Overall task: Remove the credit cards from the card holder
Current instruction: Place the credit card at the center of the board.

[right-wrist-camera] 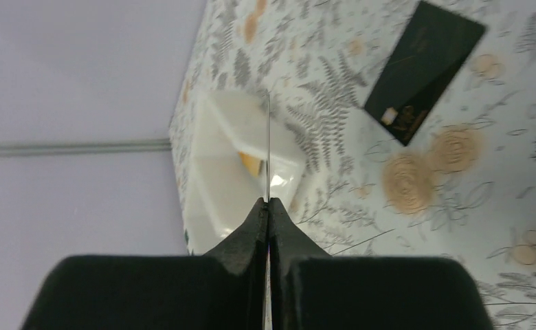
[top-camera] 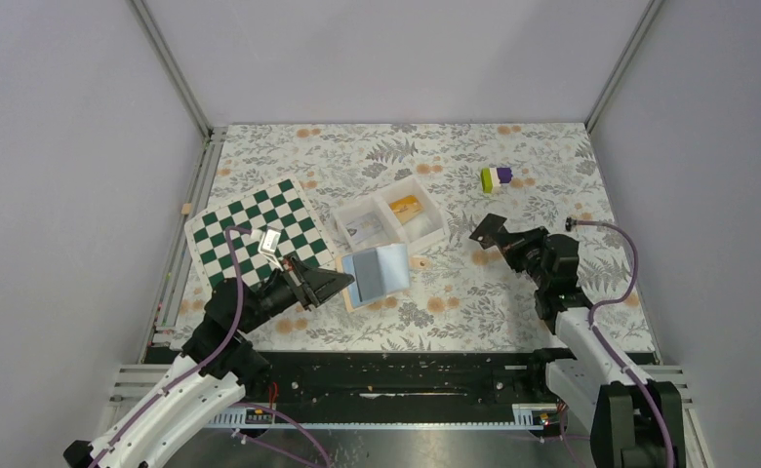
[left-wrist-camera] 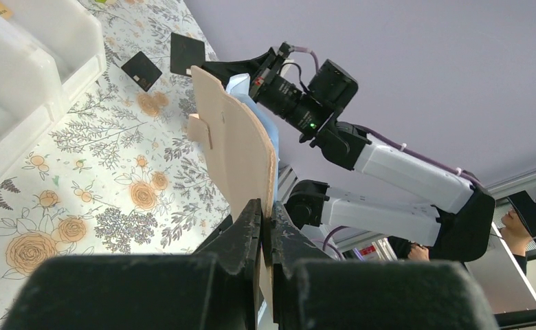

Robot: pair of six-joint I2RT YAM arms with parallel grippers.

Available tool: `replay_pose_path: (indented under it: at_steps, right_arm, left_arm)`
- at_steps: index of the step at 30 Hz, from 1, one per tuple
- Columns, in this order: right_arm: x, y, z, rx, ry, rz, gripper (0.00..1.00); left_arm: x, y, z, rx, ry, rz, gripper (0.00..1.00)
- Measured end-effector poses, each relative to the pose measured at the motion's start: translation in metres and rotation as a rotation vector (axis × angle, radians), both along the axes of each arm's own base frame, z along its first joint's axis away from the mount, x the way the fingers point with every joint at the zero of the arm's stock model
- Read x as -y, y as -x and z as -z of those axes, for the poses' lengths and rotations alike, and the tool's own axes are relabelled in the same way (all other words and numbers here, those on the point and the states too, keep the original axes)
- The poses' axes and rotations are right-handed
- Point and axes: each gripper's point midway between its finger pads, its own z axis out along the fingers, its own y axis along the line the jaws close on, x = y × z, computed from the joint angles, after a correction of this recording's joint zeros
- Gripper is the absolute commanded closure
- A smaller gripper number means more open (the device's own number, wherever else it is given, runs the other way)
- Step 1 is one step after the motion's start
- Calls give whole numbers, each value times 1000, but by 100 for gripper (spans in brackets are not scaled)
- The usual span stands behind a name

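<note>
The left gripper [left-wrist-camera: 265, 210] is squeezing shut on the tan edge of the card holder [top-camera: 377, 273]. This is likely so the holder is not moving about while the other arm is taking things out of it. The holder is being held up open over the middle of the table [top-camera: 552, 166], just in front of the white tray [top-camera: 425, 232] and just right of the chequered board [top-camera: 289, 210]. Its blue inside is showing from above. It is sticking out from the left fingers toward the right edge of the table, so its open side is facing the other arm. The right gripper [right-wrist-camera: 268, 206] is pinching shut on a dark card [left-wrist-camera: 186, 53], which is looking thin as a line from that arm's own camera. It is holding this card up over the table, off to the right of the holder and not touching it, so this card is likely one taken out of the holder. A second dark card [right-wrist-camera: 423, 69] is lying flat on the table near the right gripper. It is too hard to tell whether more cards are hiding inside the blue panels.
</note>
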Motion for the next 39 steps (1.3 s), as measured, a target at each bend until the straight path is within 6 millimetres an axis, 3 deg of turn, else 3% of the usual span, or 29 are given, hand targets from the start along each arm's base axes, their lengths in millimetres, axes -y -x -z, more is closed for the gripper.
replay_pose_path:
  at_steps: [6,14,17,24,37,39]
  right_arm:
    - [29,-14,44,-109,16,143,100]
    - [53,-24,111,-252,-30,295,100]
    - [57,-31,126,-263,-66,329,100]
    - [56,-54,128,-188,-183,363,100]
    - [56,-53,122,-152,-263,391,100]
    - [56,-51,124,-159,-266,394,90]
  left_arm:
    - [0,0,0,2,-1,0,100]
    - [0,0,0,2,-2,0,100]
    - [0,0,3,-4,-9,-1,100]
    - [-2,2,9,-18,-32,-2,100]
    - [-2,2,7,-16,-28,-2,100]
    - [-2,2,7,-15,-26,-2,100]
